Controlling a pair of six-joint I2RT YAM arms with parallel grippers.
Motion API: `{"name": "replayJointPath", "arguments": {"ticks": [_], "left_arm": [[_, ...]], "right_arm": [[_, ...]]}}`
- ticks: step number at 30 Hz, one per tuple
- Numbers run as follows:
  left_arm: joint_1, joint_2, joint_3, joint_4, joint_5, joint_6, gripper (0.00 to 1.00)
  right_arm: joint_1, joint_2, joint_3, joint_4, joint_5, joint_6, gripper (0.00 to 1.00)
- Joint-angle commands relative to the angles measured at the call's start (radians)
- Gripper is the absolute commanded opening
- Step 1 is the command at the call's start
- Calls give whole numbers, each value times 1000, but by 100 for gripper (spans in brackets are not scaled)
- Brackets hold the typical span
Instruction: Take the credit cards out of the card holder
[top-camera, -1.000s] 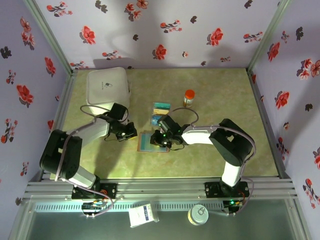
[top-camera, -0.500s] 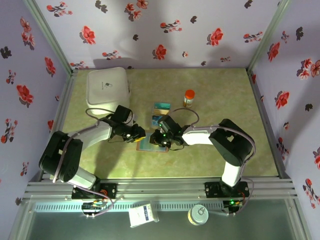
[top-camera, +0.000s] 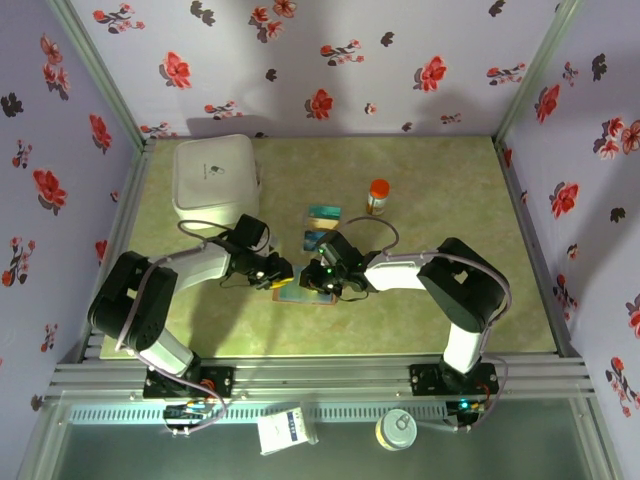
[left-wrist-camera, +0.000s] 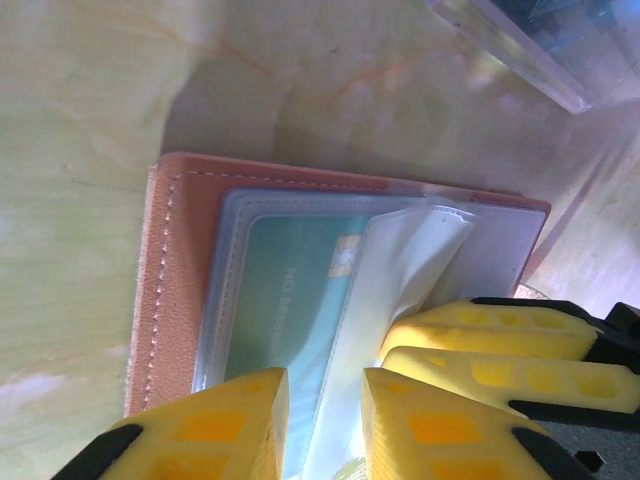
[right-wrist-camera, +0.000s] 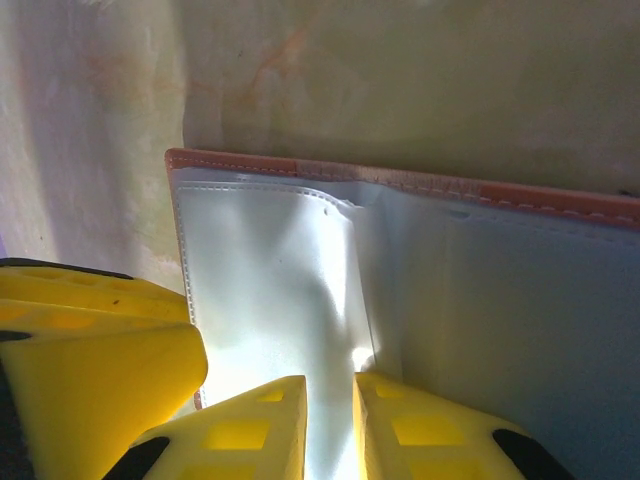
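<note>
The brown card holder (top-camera: 298, 293) lies open on the table between my two grippers. In the left wrist view the card holder (left-wrist-camera: 165, 270) shows clear sleeves with a teal credit card (left-wrist-camera: 290, 300) inside one. My left gripper (left-wrist-camera: 325, 420) stands slightly open over that card's near edge, and in the top view it (top-camera: 280, 272) sits at the holder's left side. My right gripper (right-wrist-camera: 330, 420) is slightly open at a clear sleeve (right-wrist-camera: 270, 290) of the holder. Its yellow fingers (left-wrist-camera: 490, 340) show at the right of the left wrist view.
A clear tray (left-wrist-camera: 540, 40) lies just beyond the holder, with a teal card (top-camera: 322, 212) and a blue one (top-camera: 314, 238) in that spot. An orange-capped bottle (top-camera: 378, 195) stands behind it. A large white box (top-camera: 215, 175) sits at the back left.
My left gripper has moved right, up to the holder's left edge, and its jaws have parted a little. The right gripper has stayed in place at the sleeve.
</note>
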Motion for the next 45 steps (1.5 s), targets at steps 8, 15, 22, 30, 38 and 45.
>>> {"name": "replayJointPath", "arguments": {"ticks": [8, 15, 22, 30, 38, 45], "left_arm": [[-9, -33, 21, -1, 47, -19, 20], [-30, -29, 64, -29, 47, -22, 21], [-76, 22, 110, -29, 44, -32, 24], [-140, 109, 185, -22, 36, -46, 33], [-196, 208, 270, -13, 45, -53, 39], [-197, 222, 290, -9, 58, -30, 43]], "right_arm": [[-5, -97, 7, -18, 14, 0, 24], [-23, -226, 22, -197, 112, -88, 28], [-64, -362, -22, -302, 183, -131, 31], [-103, -478, -82, -358, 221, -142, 34], [-114, -565, -117, -419, 266, -145, 41], [-118, -572, -121, -422, 258, -146, 43]]}}
